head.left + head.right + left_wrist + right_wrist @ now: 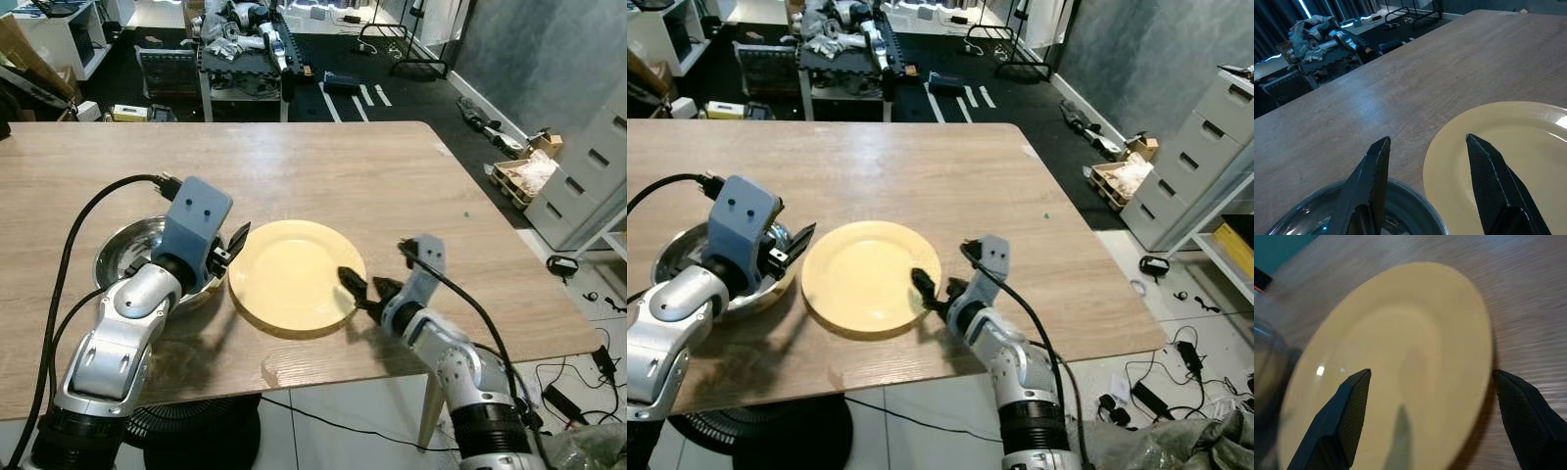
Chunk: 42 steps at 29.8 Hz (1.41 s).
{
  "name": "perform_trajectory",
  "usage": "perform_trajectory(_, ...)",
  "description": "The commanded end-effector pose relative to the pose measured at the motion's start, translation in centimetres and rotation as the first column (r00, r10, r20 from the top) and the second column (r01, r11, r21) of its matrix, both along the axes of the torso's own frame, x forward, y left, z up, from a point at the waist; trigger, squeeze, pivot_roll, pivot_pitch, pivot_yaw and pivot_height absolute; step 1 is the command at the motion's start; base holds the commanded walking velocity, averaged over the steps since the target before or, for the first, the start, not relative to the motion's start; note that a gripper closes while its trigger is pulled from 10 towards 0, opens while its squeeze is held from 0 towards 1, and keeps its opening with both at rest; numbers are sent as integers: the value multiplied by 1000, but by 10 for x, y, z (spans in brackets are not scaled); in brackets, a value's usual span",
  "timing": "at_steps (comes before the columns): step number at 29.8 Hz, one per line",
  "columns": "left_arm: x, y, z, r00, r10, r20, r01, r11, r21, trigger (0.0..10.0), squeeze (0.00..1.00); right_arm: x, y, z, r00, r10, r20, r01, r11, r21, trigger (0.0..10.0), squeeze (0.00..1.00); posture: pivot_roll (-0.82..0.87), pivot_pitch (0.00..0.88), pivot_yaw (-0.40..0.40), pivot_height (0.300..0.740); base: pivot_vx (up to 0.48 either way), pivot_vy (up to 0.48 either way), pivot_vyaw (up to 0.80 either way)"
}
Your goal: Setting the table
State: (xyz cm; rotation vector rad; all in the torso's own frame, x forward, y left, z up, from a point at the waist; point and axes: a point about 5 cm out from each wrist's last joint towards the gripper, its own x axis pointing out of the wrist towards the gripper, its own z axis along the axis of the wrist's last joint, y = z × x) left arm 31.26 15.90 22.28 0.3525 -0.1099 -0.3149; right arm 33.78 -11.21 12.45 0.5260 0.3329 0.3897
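On the left of the pale wood-grain surface (323, 166) sits a shiny round steel bowl (122, 253), partly under the left arm. The left end effector (231, 247) hangs over the bowl's right rim with its two black fingers spread, one above the bowl and one reaching toward the neighbouring flat round yellow plate (294, 272), and it grips nothing. Bowl and plate lie just beside each other (whether the rims touch I cannot tell), so a careless closing or a sideways sweep here could knock the bowl against the plate or skate the bowl along the smooth wood.

The plate lies flat in the middle, near the surface's near edge. That is the main worry: a push toward the robot could slide it over the edge to the tiled floor.

At the plate's right rim is the right end effector (364, 287), its fingers also spread wide and empty; the right wrist view has one finger over the plate's face and the other out past the rim above the wood. A flat plate gives little to pinch, so if the lower finger fails to get under the rim, the close would likely shove the plate toward the bowl or scrape off it. With both arms crowding one plate, they could also push against each other.
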Motion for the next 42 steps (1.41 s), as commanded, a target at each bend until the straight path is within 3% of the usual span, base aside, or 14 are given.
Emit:
perform_trajectory(1, 0, 0, -3, 1000, 11, -11, -11, 1000, 5, 10000, 0, -6, 4, -16, 996, 20, -86, -18, 1000, 21, 6196, 0, 45, 59, -25, 740, 0, 0, 0)
perform_trajectory(5, 0, 1, -3, 1000, 14, -11, -14, 1000, 5, 10000, 0, -6, 12, -17, 995, 54, -82, -53, 999, 9, 6000, 0, 47, 60, -26, 740, 0, 0, 0)
perform_trajectory(6, 0, 1, -3, 1000, 17, -11, -17, 1000, 5, 10000, 0, -7, 17, -19, 994, 71, -86, -71, 997, 1, 4745, 0, 47, 60, -26, 740, 0, 0, 0)
perform_trajectory(7, 0, 1, -3, 1000, 19, -10, -18, 1000, 4, 10000, 0, -8, 20, -19, 993, 75, -89, -75, 997, -1, 2392, 0, 49, 59, -27, 740, 0, 0, 0)
perform_trajectory(8, 0, 2, -3, 1000, 19, -10, -19, 1000, 4, 10000, 0, -8, 21, -20, 993, 77, -91, -77, 997, -1, 2392, 0, 49, 59, -27, 740, 0, 0, 0)
perform_trajectory(9, 0, 2, -3, 1000, 20, -10, -20, 1000, 4, 10000, 0, -8, 22, -20, 992, 78, -94, -78, 997, 3, 0, 0, 49, 59, -27, 740, 0, 0, 0)
perform_trajectory(17, 0, 2, -4, 1000, 27, -10, -27, 1000, 5, 10000, 0, -9, 24, -21, 991, 77, -107, -73, 997, 36, 0, 0, 48, 58, -25, 740, 0, 0, 0)
perform_trajectory(33, 2, 5, -4, 999, 34, -8, -34, 999, 8, 10000, 0, 0, 11, -10, 996, 2, -90, 9, 993, 121, 0, 0, 47, 47, -19, 740, 0, 0, 0)
perform_trajectory(36, 3, 5, -3, 999, 39, -6, -39, 999, 6, 10000, 0, 2, 8, -8, 996, -24, -85, 35, 991, 127, 0, 0, 47, 46, -19, 740, 0, 0, 0)
perform_trajectory(38, 4, 7, 0, 1000, 19, 0, -19, 1000, -2, 10000, 0, 12, -7, 0, 987, -145, -75, 155, 976, 155, 0, 0, 47, 47, -16, 740, 0, 0, 0)
perform_trajectory(39, 4, 7, 0, 1000, 19, 0, -19, 1000, -2, 10000, 0, 12, -7, 0, 987, -145, -75, 155, 976, 155, 0, 0, 47, 47, -16, 740, 0, 0, 0)
perform_trajectory(40, 4, 6, 3, 1000, -17, -4, 17, 1000, -13, 10000, 0, 16, -14, 4, 978, -196, -73, 206, 963, 173, 3412, 0, 48, 47, -16, 740, 0, 0, 0)
perform_trajectory(41, 2, 5, 5, 998, -65, -11, 65, 997, -29, 10000, 0, 20, -21, 8, 969, -239, -68, 247, 949, 196, 10000, 0, 48, 47, -12, 740, 0, 0, 0)
perform_trajectory(42, 2, 5, 9, 993, -117, -17, 116, 993, -34, 10000, 0, 23, -30, 14, 957, -285, -56, 291, 932, 215, 10000, 0, 48, 49, -9, 740, 0, 0, 0)
